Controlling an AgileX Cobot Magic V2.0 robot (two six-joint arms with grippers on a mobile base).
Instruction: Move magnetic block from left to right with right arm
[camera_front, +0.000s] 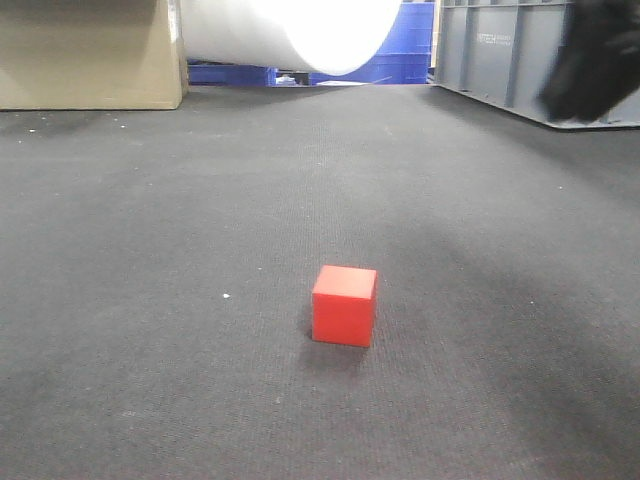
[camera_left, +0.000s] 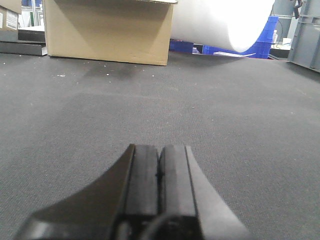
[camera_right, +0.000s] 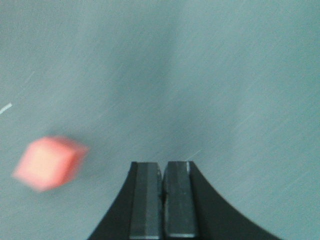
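The red block (camera_front: 344, 305) sits alone on the dark mat (camera_front: 150, 300), flat on one face, with nothing touching it. In the front view the right gripper (camera_front: 595, 60) shows only as a dark blurred shape at the upper right edge, raised off the mat and well apart from the block, in front of a grey crate (camera_front: 500, 50). Its wrist view looks steeply down at the mat: the two black fingers (camera_right: 146, 200) are pressed together with nothing between them, and the block (camera_right: 49, 163), smeared by motion blur, lies to the lower left of the fingertips, clear of them. The left gripper (camera_left: 160, 165) is held well above the mat, pointing level towards the far end; its fingers (camera_left: 142, 175) are likewise closed against each other and hold nothing. Beyond it stand a cardboard box (camera_left: 107, 30) and a large white roll (camera_left: 220, 22), with blue crates (camera_left: 260, 40) behind. The block does not appear in the left wrist view.
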